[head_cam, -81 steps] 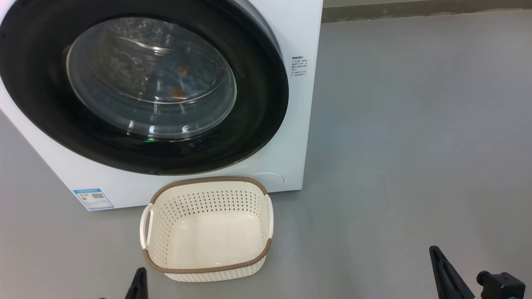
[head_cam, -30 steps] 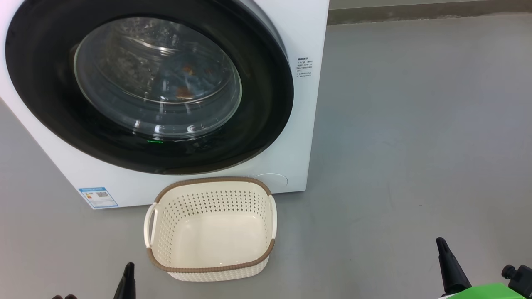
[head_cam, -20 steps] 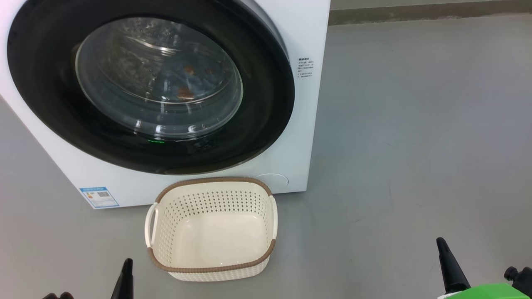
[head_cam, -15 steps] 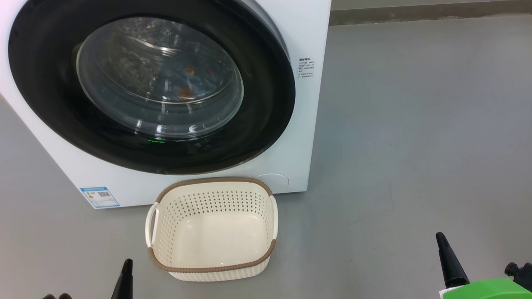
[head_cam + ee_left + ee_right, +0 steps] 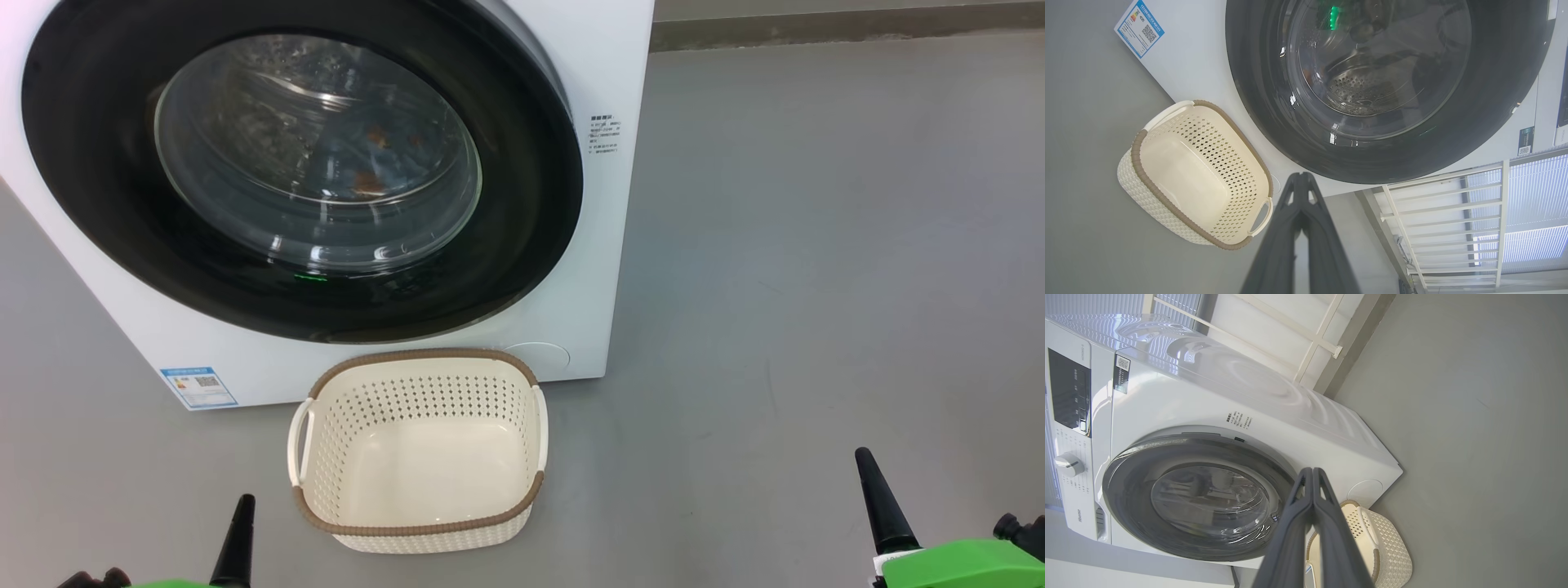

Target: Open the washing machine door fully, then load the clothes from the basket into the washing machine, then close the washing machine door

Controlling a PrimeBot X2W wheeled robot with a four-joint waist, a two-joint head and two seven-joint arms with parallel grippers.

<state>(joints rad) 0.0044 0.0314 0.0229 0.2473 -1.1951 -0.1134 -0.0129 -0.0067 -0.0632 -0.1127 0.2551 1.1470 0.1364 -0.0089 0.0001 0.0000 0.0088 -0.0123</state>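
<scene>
Glossy round door (image 5: 318, 155), seemingly latched; perforated woven-rimmed basket (image 5: 416, 398); left gripper (image 5: 1301, 178), right gripper (image 5: 1312, 472) pinched closed.

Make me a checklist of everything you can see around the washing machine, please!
Surface: smooth grey floor.
Job's things: white washing machine with its door shut; clothes, bluish with orange spots, seen inside through the glass; basket on the floor in front, nothing in it.
Clutter: nothing seen.
Grippers: left gripper shut, holding nothing; right gripper shut, holding nothing.
Cables: nothing seen.
Surroundings: blue label on the machine's lower corner; white railing and blinds beyond the machine.
</scene>
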